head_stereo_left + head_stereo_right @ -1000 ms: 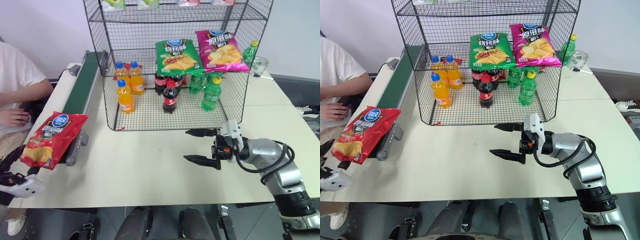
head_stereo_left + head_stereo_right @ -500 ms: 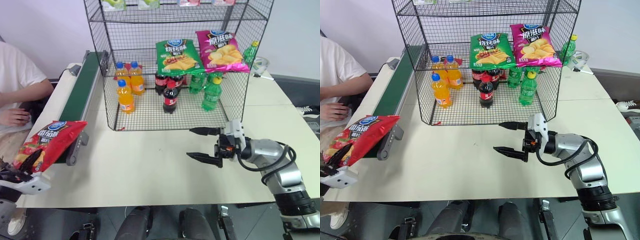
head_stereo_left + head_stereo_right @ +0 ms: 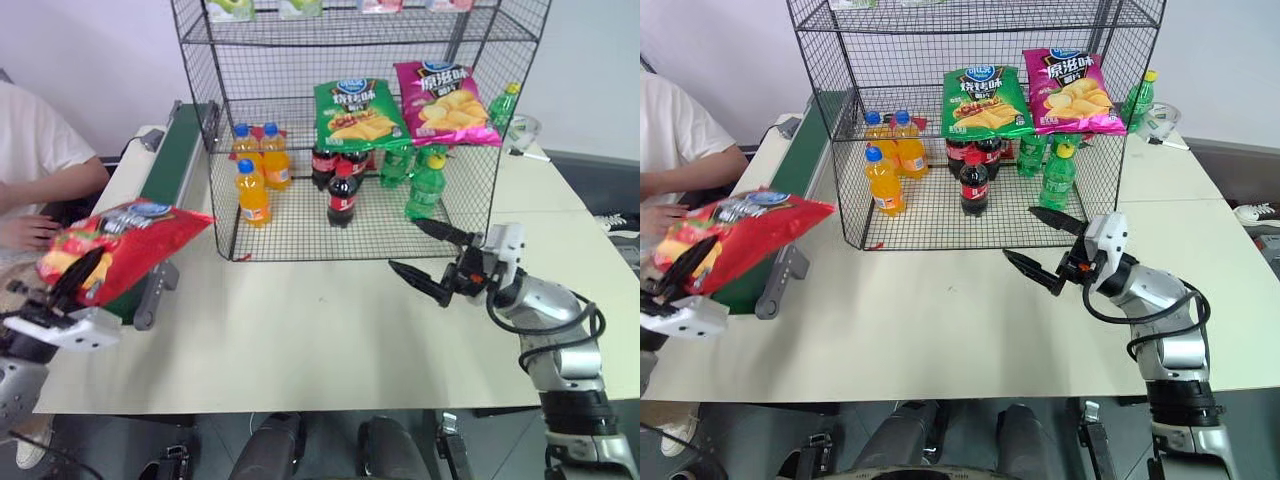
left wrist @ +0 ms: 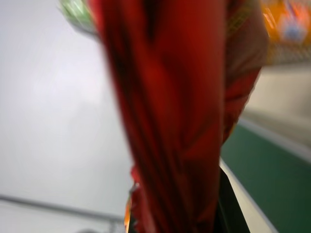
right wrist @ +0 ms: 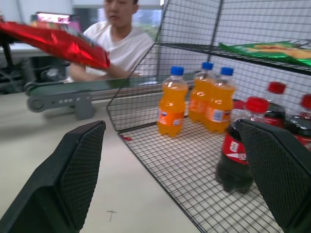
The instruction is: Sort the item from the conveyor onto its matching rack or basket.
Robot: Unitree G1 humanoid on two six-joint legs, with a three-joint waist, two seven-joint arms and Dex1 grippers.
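Head view: the left hand [image 3: 70, 285] clamps the red chip bag [image 3: 130, 245], lifted just above the conveyor [image 3: 165, 175]. The right hand [image 3: 432, 258] gapes wide beside the wire rack [image 3: 480, 190]. Right wrist view: orange soda bottles [image 5: 171, 109] stand between its fingers.

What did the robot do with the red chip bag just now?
The left gripper closed on the red chip bag and lifted it off the conveyor, toward the rack. The right gripper, open, swung nearer the rack. The bottles and shelved bags stayed put.
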